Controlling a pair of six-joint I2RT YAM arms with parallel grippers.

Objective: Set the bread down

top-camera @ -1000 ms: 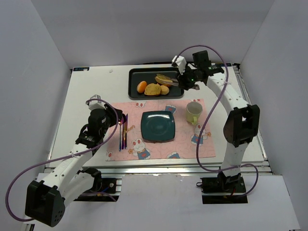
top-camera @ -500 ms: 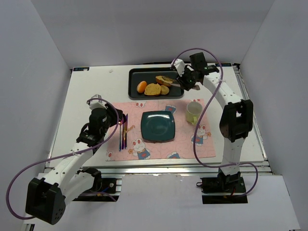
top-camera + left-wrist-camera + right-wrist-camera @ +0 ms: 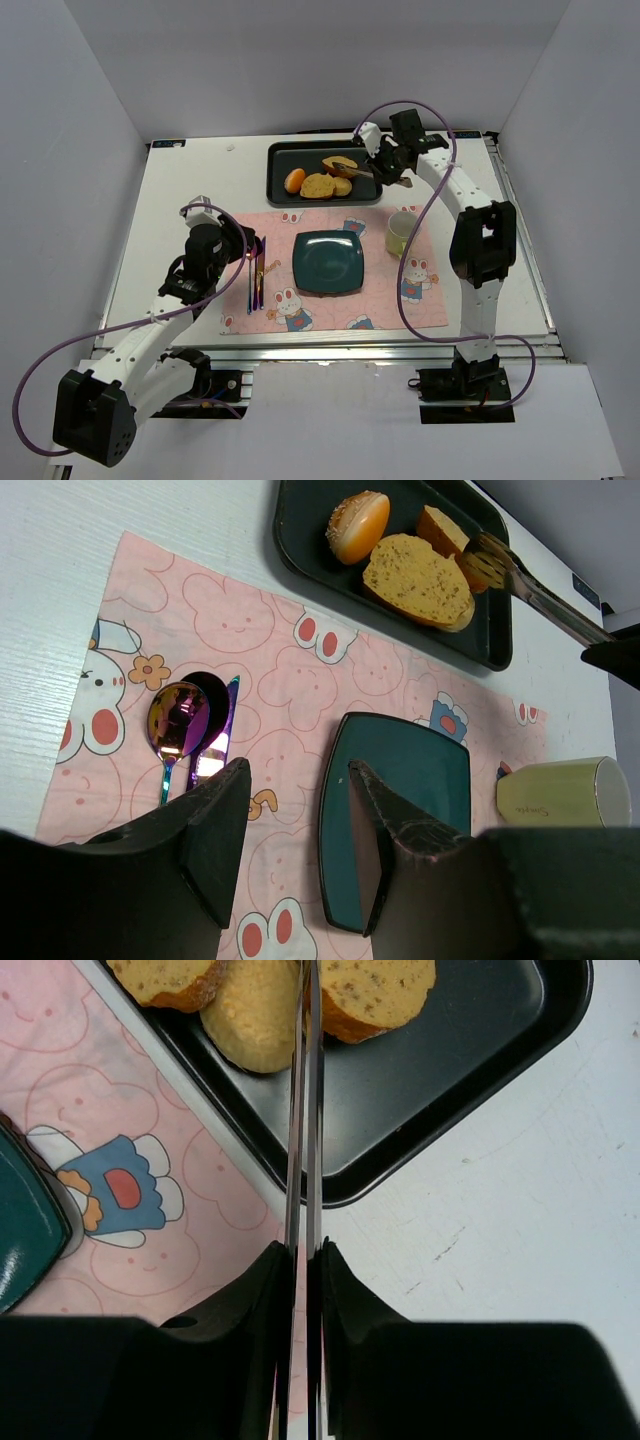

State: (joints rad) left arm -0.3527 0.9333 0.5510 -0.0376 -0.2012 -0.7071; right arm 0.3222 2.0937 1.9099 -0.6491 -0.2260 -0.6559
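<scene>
Right wrist view looks down the length of the tongs (image 3: 305, 1110), which the right gripper (image 3: 308, 1260) clamps between its jaws, pressing the two metal blades almost together. The blades run across the rim of the tray (image 3: 480, 1070) and pass between the pale roll (image 3: 255, 1015) and the far bread slice (image 3: 375, 990). Their tips lie beyond the frame's top edge, so I cannot tell from here whether they truly pinch that slice. From the left wrist camera the tips sit at its edge, touching or nearly so. The near bread slice (image 3: 165, 980) lies flat in the tray beside the roll. The left gripper (image 3: 298, 770) hangs over the placemat (image 3: 300, 680) with its jaws wide apart and empty, near the spoon (image 3: 178, 715). The step in hand looks like securing the far slice. Doing it well likely means squeezing firmly enough that the crust does not slip, yet not crushing it, then lifting straight up clear of the roll and the tray wall before carrying it toward the plate (image 3: 328, 262), the likely place for it.
</scene>
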